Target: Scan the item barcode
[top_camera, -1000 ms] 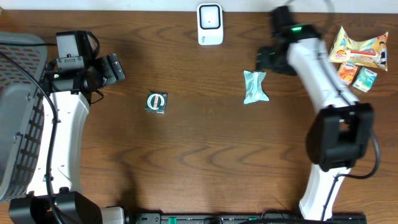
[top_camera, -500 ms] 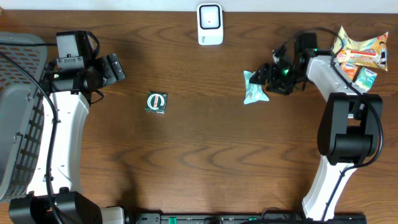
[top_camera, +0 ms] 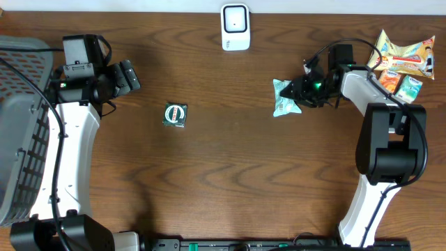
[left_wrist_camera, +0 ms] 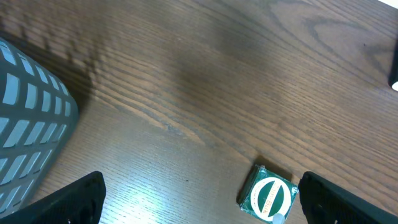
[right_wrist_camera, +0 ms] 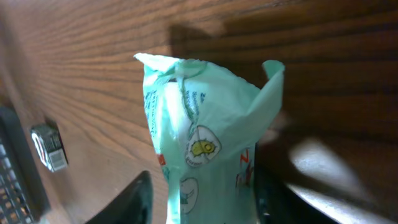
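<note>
Closest in the right wrist view, the mint-green packet [right_wrist_camera: 205, 143] fills the middle of the frame, lying on the table [right_wrist_camera: 81, 62] with its crimped end toward the top. The right fingers [right_wrist_camera: 127, 202] stand one on each side of its lower part, narrowed to about its width. Whether they already pinch it I cannot tell. Coming down at a slant from above suits a soft, flat packet, since the fingers can take it by the sides rather than press it down.

In the left wrist view the left fingers [left_wrist_camera: 78, 199] show at the two lower corners, spread as wide as they go, with nothing between them. A small green pack [left_wrist_camera: 268, 198] lies on the table at the lower right and the grey basket [left_wrist_camera: 25, 118] sits at the left edge. This arm looks parked out of the way.

From overhead, the packet lies right of centre in the upper half. The scanner [top_camera: 235, 28] stands at the top middle, up and left of it, well apart. The other snacks [top_camera: 403, 59] are heaped in the upper right corner. The packet is probably the item now being taken for scanning. It would then have to be lifted and its barcode turned to the scanner's face.
</note>
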